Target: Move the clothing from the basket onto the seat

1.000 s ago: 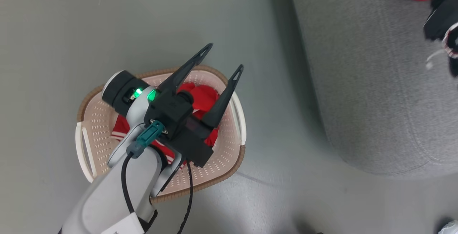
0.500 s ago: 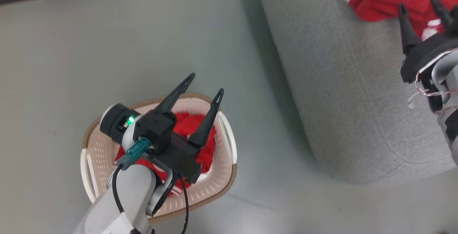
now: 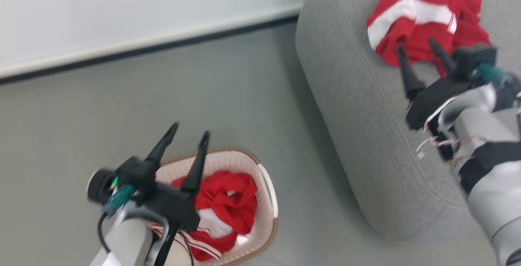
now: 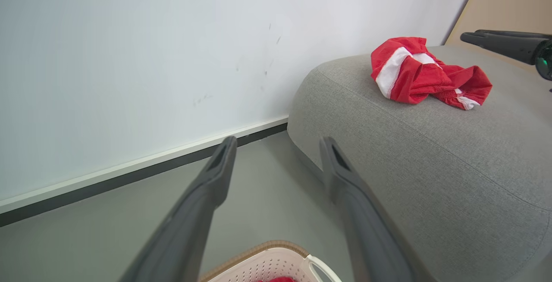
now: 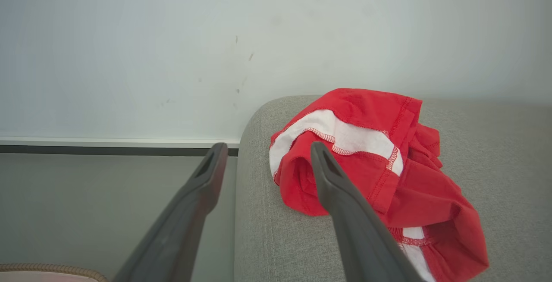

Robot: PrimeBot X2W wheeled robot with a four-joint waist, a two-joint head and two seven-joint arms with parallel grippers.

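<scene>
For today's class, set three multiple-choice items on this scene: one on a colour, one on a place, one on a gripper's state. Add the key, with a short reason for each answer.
1. What colour is the rim of the basket?
A. brown
B. blue
C. black

2. Where does the red garment just ahead of the right gripper lie?
A. in the basket
B. on the grey seat
C. on a table

3. How do the right gripper's jaws stand?
A. shut on the red garment
B. open, holding nothing
C. shut, empty

Key:
1 A: the head view shows a brown woven-look band around the cream wall.
2 B: both wrist views show it resting on the grey upholstery.
3 B: the right wrist view shows the two fingers spread apart with nothing between them.
</scene>
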